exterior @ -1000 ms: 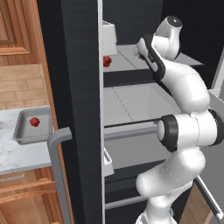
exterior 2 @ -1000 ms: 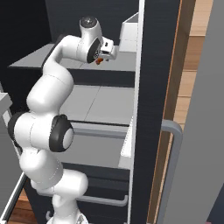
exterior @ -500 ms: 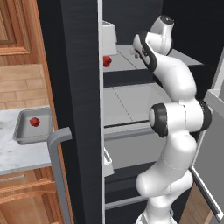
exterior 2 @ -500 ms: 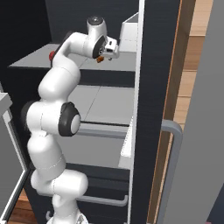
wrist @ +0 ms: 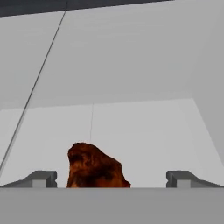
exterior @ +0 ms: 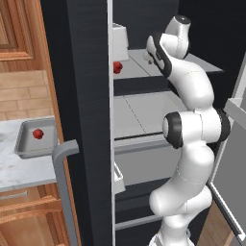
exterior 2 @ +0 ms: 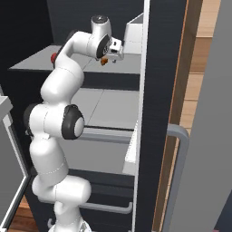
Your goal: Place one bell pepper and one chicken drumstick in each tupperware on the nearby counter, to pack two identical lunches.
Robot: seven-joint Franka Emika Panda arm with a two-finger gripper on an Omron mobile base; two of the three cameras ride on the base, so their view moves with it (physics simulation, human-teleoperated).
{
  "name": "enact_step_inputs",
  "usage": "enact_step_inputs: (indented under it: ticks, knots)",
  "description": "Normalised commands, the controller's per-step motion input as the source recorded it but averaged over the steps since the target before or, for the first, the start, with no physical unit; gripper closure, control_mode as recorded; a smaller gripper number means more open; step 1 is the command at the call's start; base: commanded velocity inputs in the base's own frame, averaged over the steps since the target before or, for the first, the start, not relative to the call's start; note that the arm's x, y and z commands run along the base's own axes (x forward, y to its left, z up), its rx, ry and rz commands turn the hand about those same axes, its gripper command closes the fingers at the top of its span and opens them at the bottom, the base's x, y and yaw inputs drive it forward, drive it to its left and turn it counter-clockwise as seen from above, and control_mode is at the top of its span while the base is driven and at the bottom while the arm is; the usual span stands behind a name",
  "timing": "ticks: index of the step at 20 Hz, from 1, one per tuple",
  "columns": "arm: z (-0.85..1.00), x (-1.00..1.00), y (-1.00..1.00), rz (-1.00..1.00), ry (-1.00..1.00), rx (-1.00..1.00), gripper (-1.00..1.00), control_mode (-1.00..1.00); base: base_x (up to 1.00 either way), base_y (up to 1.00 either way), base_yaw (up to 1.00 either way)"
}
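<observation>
In the left base view, the white arm is reaching up into the open dark fridge toward the upper grey shelf (exterior: 144, 67), where a small glossy red bell pepper (exterior: 116, 67) is sitting at about nine o'clock from the hand; another red bell pepper (exterior: 38, 133) is already lying in the grey rectangular rimmed tupperware (exterior: 24, 144) on the white marble counter (exterior: 14, 168), so the drumstick fetch is probably the step in hand. In the right base view, the two-finger gripper (exterior 2: 110, 53) is hovering over a small orange-brown piece, too tiny to identify surely. In the hand view, the golden-brown roasted chicken drumstick (wrist: 94, 167) is lying between widely parted fingertips (wrist: 41, 178), its lower part cut off; the next move is calling for a descent and a squeeze.
</observation>
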Motion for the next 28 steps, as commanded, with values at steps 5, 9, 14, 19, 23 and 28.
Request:
enact_step_inputs:
  ticks: [5,9,14,19,23,28]
  knots:
    - [-0.52,0.00,0.00,0.00,0.02,-0.02,-1.00,-1.00,0.00,0.00,0.00]
    - [-0.63,0.00,0.00,0.00,0.15,-0.03,-1.00,-1.00,0.00,0.00,0.00]
    - [-0.58,0.00,0.00,0.00,0.20,-0.02,-1.00,-1.00,0.00,0.00,0.00]
    - [-0.60,0.00,0.00,0.00,0.16,-0.02,1.00,-1.00,0.00,0.00,0.00]
    - [-0.59,0.00,0.00,0.00,0.07,-0.02,1.00,-1.00,0.00,0.00,0.00]
    - [-0.18,0.06,0.00,0.00,-0.04,0.00,1.00,-1.00,0.00,0.00,0.00]
